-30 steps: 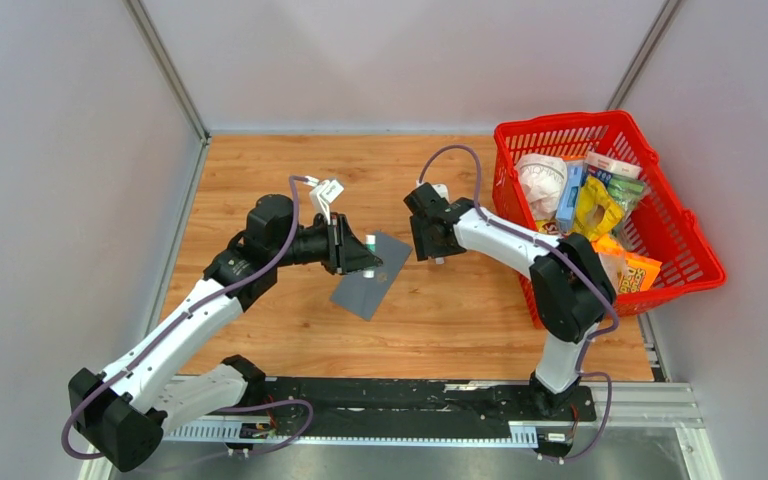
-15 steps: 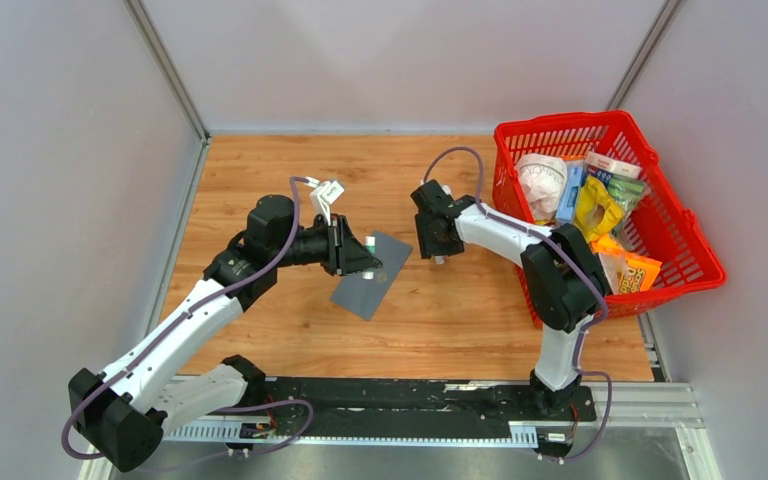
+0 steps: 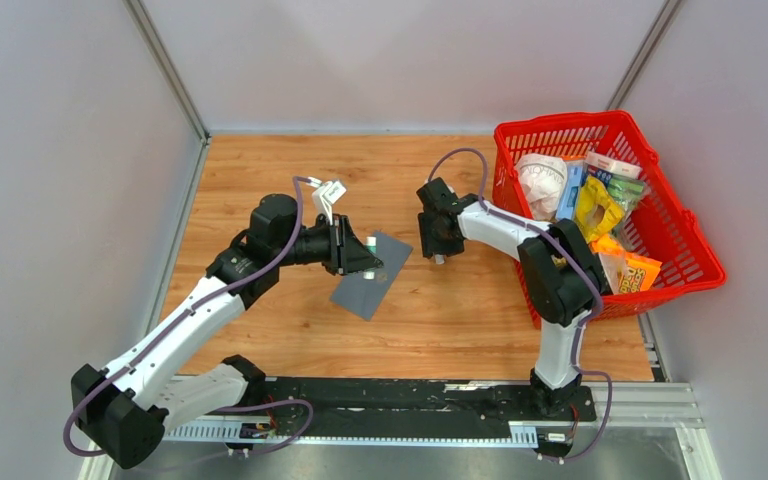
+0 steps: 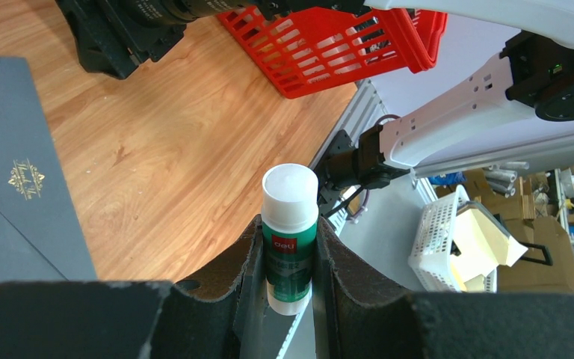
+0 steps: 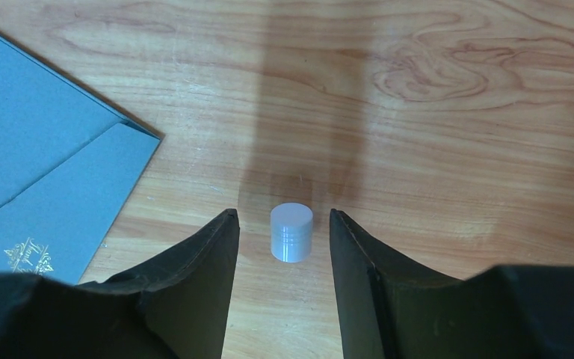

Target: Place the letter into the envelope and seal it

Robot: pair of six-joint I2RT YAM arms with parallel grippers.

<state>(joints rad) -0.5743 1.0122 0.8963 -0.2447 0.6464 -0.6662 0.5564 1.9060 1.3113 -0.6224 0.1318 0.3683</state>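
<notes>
The dark grey envelope lies flat on the wood, its flap side up with a gold mark; one corner shows in the right wrist view. My left gripper hovers over the envelope's upper edge, shut on a green-and-white glue stick with no cap on it. My right gripper points down at the table just right of the envelope. It is open, its jaws either side of a small white cap standing on the wood, with a gap on both sides. The letter is out of view.
A red basket full of packaged goods stands at the right side of the table, close behind the right arm. Grey walls close the table at the back and left. Bare wood lies in front of the envelope.
My right gripper has shifted slightly to the right and its jaws have narrowed. The left arm, glue stick and envelope have not moved.
</notes>
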